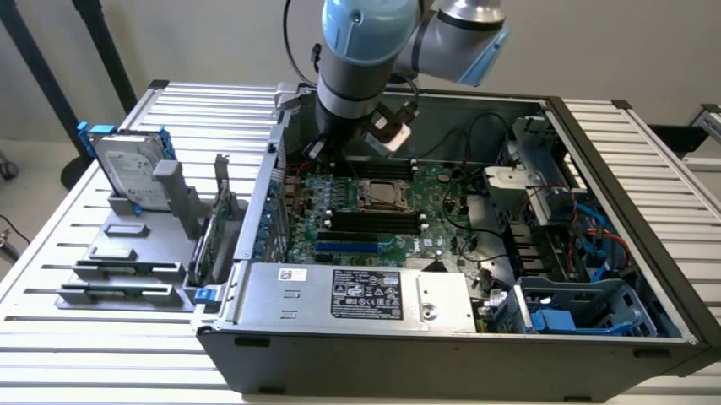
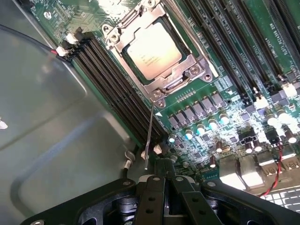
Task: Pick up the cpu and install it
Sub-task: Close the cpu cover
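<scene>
Gripper (image 2: 161, 164) fingers pressed together, nothing seen held between them. It hangs low over the motherboard (image 2: 225, 93) inside the open computer case (image 1: 451, 354), near the case's far wall. The end of a thin metal lever (image 2: 149, 136) sits just beside the fingertips; cannot tell if they touch. The lever runs from the socket corner toward the gripper.

The cpu (image 2: 153, 50) lies flat in the motherboard socket, silver top up, metal socket frame around it, apart from the gripper. In the exterior view the cpu (image 1: 381, 192) is mid-board, just below the arm. Black memory slots (image 2: 112, 84) run beside the socket.

Power supply (image 1: 360, 295) sits at the case's near edge. On the exterior view's left, a hard drive (image 1: 127, 169) with blue rails stands upright in a grey tray (image 1: 124, 283) on the slatted table (image 1: 101, 354).
</scene>
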`<state>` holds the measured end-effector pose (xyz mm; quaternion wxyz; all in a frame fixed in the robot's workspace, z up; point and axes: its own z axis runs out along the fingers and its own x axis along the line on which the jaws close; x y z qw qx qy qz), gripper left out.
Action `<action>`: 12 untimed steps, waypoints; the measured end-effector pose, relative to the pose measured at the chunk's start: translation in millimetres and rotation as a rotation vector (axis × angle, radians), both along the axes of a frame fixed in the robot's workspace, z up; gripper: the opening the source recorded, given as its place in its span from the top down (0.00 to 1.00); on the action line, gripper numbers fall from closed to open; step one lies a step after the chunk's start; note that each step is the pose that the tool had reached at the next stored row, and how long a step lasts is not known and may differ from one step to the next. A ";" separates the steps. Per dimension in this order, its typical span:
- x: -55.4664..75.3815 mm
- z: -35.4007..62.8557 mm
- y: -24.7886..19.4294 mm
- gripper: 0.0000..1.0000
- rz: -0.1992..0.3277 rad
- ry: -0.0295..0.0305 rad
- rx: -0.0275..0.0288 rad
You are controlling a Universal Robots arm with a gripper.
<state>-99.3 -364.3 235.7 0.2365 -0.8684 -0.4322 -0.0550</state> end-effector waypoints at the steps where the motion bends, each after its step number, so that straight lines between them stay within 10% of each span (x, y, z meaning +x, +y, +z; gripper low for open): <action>1: 0.0 -0.3 0.1 0.89 -0.005 0.0000 0.0040; 4: -0.1 -0.9 0.3 0.89 -0.022 -0.0003 0.0138; 12: 0.0 -0.9 3.4 0.89 -0.058 -0.0053 0.0168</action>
